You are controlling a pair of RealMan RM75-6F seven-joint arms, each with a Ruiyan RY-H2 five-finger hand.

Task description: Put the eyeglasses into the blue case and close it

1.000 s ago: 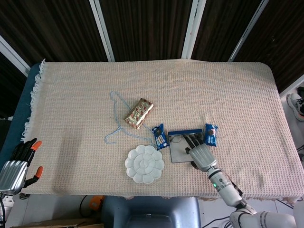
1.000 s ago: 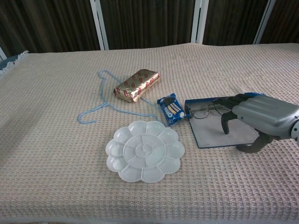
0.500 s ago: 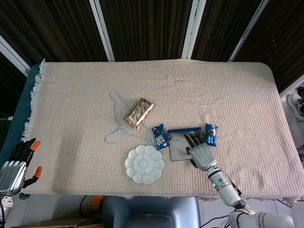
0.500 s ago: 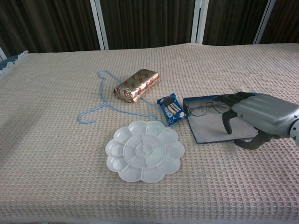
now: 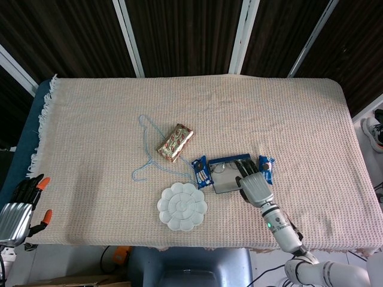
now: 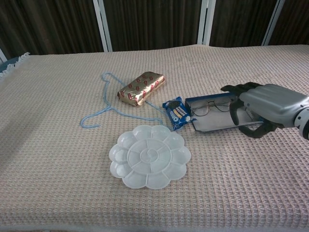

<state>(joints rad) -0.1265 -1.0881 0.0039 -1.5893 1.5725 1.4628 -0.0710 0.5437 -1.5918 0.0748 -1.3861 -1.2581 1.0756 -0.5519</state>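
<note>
— Where the waffle-weave cloth covers the bench (image 5: pixel 299 119), what lies on it?
— A flower-shaped white palette (image 6: pixel 148 155); the blue case (image 6: pixel 212 115), lid half raised, thin wire eyeglasses (image 6: pixel 208 107) inside.
— The hands?
— Right hand (image 6: pixel 263 108) grips the lid, fingertips partly hidden. Left hand (image 5: pixel 18 209), cropped at the bench's edge: cannot tell.

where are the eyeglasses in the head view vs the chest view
Head view: the eyeglasses lie in the blue case, right of centre, just left of the right hand.
Chest view: the eyeglasses lie in the blue case, right of centre.
Shared landmark: the blue snack packet just left of the case.
</note>
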